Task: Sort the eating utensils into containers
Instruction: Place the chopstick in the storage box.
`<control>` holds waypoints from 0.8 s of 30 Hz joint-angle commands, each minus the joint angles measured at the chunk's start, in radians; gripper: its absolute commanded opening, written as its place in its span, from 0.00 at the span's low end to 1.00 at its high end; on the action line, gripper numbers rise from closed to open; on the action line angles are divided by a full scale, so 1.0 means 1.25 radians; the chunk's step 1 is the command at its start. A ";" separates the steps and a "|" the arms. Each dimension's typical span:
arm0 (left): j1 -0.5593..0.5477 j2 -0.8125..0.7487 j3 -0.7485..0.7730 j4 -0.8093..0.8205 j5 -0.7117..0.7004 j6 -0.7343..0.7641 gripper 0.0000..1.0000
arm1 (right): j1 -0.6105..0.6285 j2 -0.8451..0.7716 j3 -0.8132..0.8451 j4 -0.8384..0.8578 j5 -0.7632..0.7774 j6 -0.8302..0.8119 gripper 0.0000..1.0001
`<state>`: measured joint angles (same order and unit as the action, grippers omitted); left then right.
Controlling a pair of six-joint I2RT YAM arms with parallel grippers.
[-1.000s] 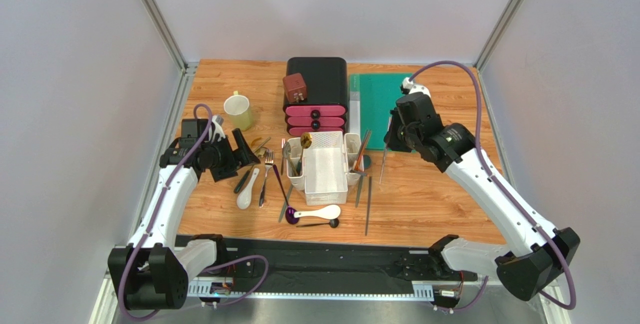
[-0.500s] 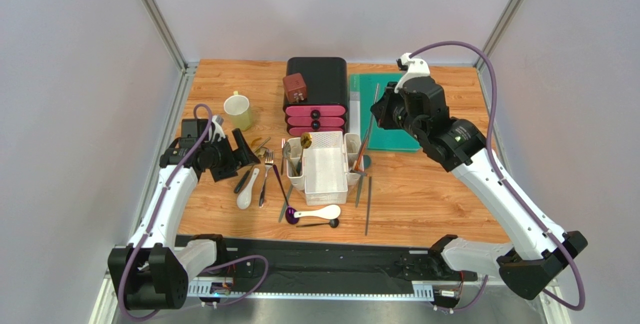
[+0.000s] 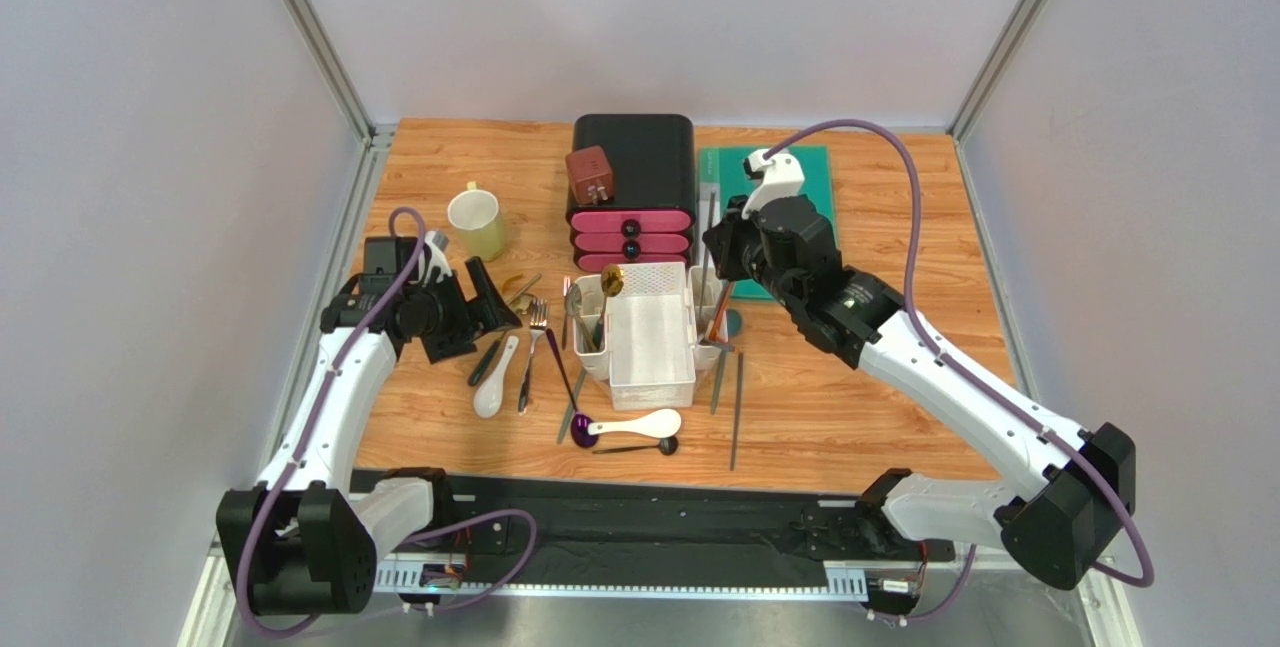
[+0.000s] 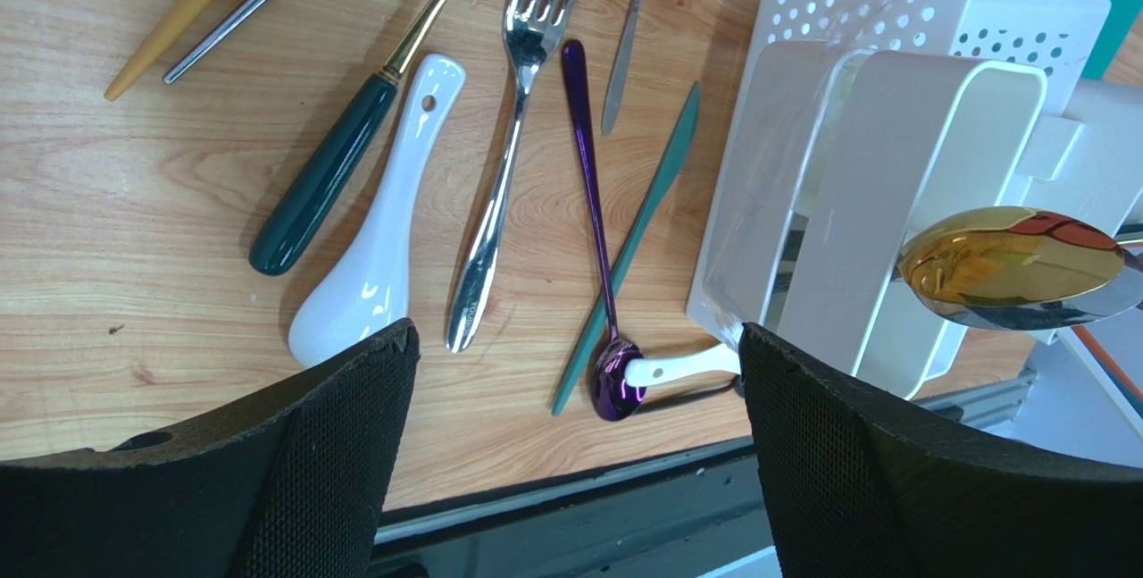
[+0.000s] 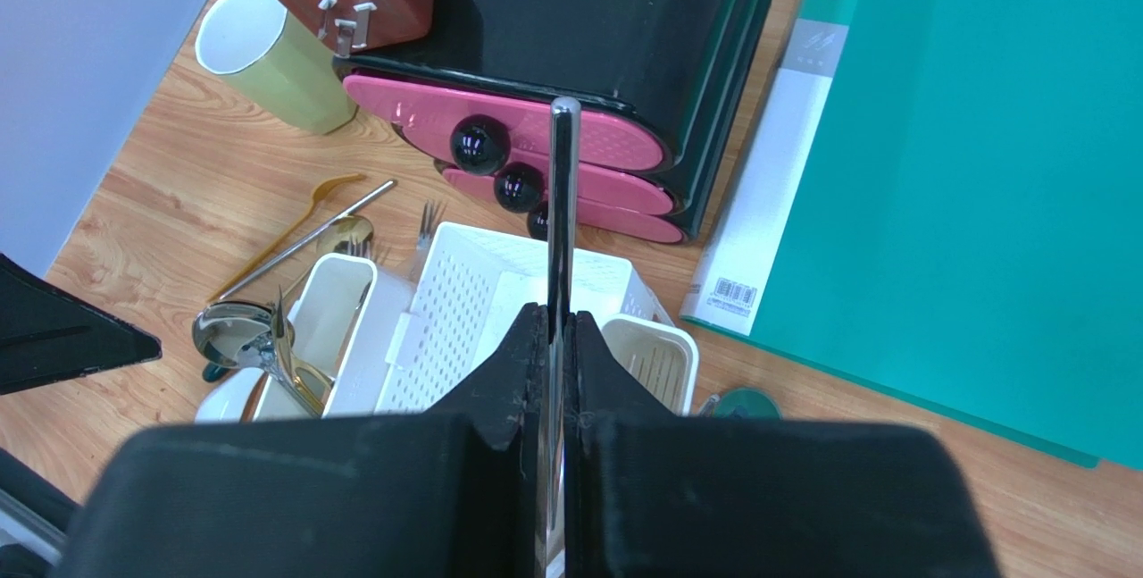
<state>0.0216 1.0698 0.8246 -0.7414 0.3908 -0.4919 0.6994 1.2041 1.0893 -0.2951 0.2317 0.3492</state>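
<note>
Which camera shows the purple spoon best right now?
The left wrist view: the purple spoon lies whole and close on the table, beside the white caddy. The top view shows it small, off the caddy's front left corner. The right wrist view does not show it.

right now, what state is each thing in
left pincer, open, empty
right pincer, shut on chopstick
chopstick, gripped
caddy, upright, centre bin empty
gold spoon, standing in side bin
fork, lying loose outside caddy
drawers, shut
mug, upright
</note>
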 commanded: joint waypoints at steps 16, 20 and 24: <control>-0.014 0.002 -0.002 0.013 0.004 -0.003 0.94 | 0.029 -0.022 -0.101 0.108 0.070 -0.045 0.00; -0.014 0.002 -0.001 0.011 0.004 -0.003 0.94 | 0.043 -0.022 -0.125 0.111 0.082 -0.033 0.00; -0.014 0.002 -0.001 0.014 0.004 -0.002 0.94 | 0.060 -0.032 -0.151 0.113 0.116 -0.013 0.00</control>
<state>0.0082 1.0744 0.8246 -0.7414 0.3904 -0.4923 0.7513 1.2007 0.9291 -0.2077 0.3164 0.3050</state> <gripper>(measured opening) 0.937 0.011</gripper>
